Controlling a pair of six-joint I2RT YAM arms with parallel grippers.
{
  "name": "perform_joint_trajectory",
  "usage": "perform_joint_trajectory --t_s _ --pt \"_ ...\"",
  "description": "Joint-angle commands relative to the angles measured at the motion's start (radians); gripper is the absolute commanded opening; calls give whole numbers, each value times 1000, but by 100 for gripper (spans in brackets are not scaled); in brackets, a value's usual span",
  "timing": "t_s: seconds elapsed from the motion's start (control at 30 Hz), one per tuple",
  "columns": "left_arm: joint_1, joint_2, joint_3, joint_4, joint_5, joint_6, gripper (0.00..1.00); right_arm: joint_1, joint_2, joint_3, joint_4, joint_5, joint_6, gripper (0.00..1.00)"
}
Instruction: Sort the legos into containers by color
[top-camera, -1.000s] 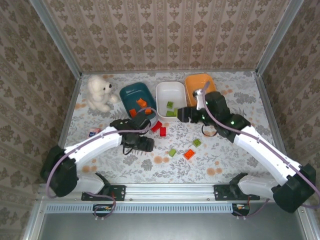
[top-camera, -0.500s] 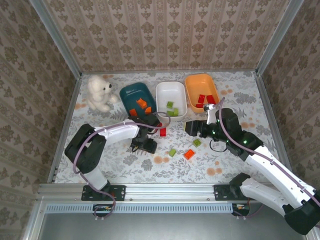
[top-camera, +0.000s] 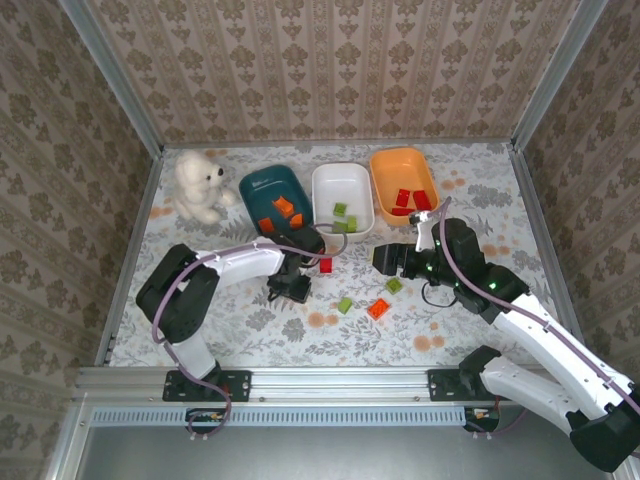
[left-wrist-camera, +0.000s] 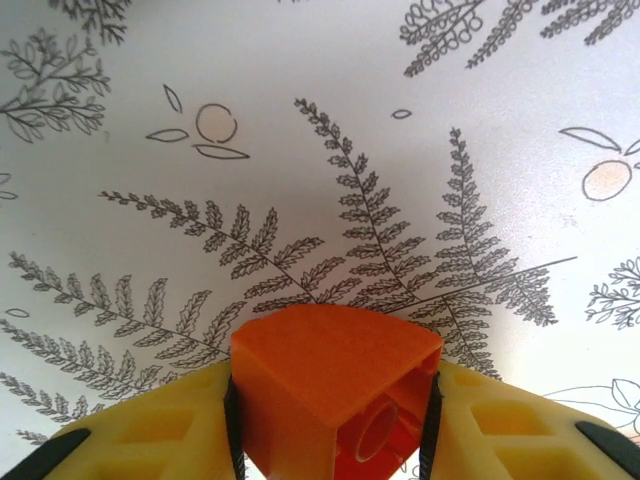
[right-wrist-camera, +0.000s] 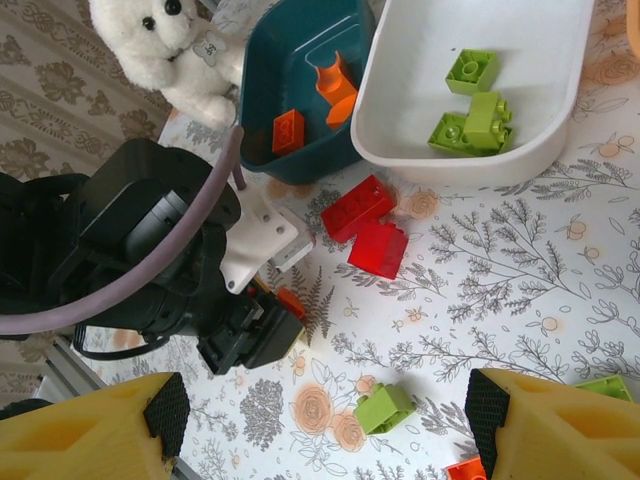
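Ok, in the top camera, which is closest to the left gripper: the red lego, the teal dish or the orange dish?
1. Red lego, just to the right of the left gripper.
2. Teal dish, on the table behind it.
3. Orange dish, far back on the right.

white plush bear (top-camera: 200, 185) | sits upright, far-left table corner | floral tablecloth (top-camera: 250, 325)

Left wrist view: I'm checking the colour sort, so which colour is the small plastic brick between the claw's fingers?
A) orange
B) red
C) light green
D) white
A: the small plastic brick gripped by the left claw is plainly orange.
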Motion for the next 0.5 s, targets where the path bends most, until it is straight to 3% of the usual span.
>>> perform_joint_trajectory --t_s 0.0,0.2,0.47 --pt "1 -62 78 -56 -78 -15 39 5 -2 42 -45 15 -9 76" --pt "118 -111 291 -126 -83 17 39 5 6 92 -68 27 -29 76" --pt "316 77 576 -123 -37 88 38 5 74 142 -55 15 -41 76"
